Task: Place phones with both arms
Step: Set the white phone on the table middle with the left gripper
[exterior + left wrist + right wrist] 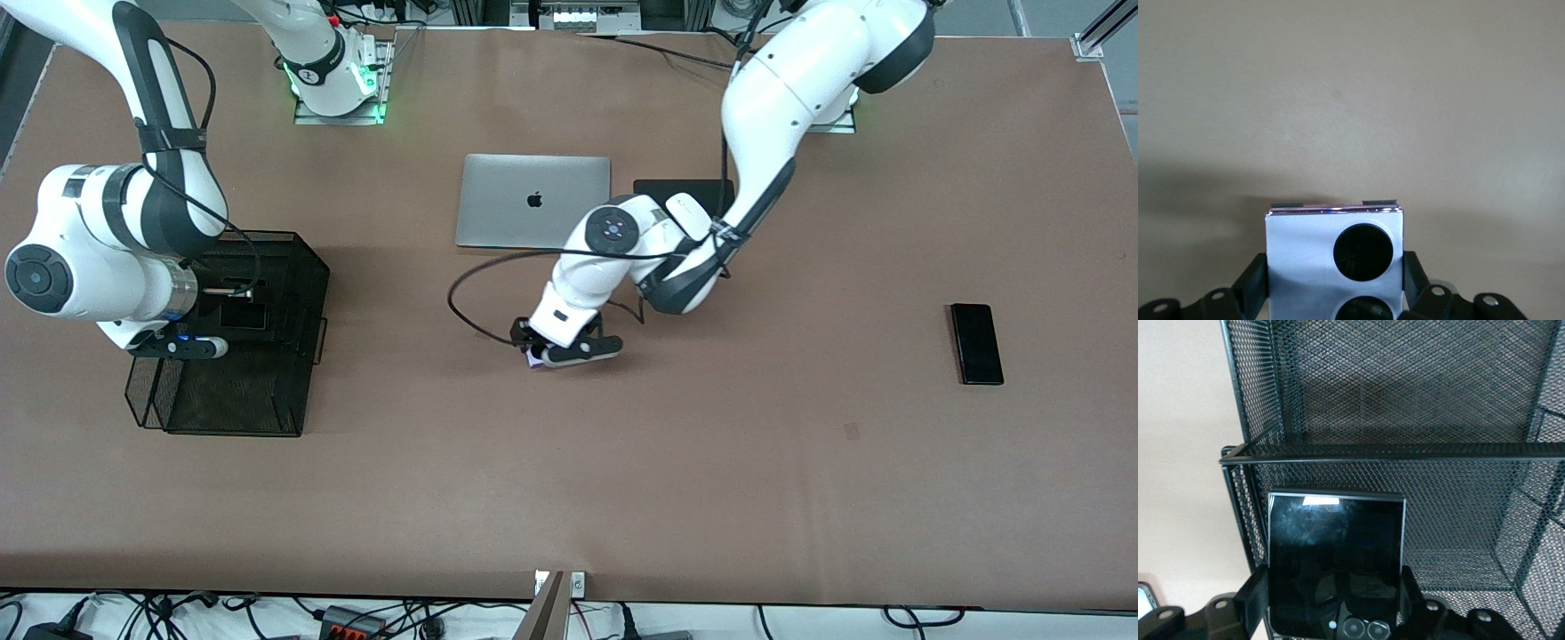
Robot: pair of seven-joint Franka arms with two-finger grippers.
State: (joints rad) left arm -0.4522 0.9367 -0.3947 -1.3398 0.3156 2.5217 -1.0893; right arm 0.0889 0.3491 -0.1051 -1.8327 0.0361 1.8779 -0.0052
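We see the left gripper (553, 351) low over the bare middle of the table (622, 480), its fingers (1253, 283) clamped on the two side edges of the lilac phone (1331, 257). From the left wrist view the phone sits between the pads with its two black circles facing the camera, and only plain tabletop lies ahead of it. In the front view just a sliver of the phone (533, 359) shows under the gripper.

We find the right gripper (191, 345) over the black mesh rack (267, 391) at the right arm's end of the table, closed on the black square phone (1336, 563). That phone is held by its sides inside the rack, with a mesh divider just past its free edge.

The slim black phone (976, 343) lies flat on the table toward the left arm's end, well apart from both grippers. A closed laptop (533, 201) rests near the left arm's elbow, farther from the front camera than the left gripper.
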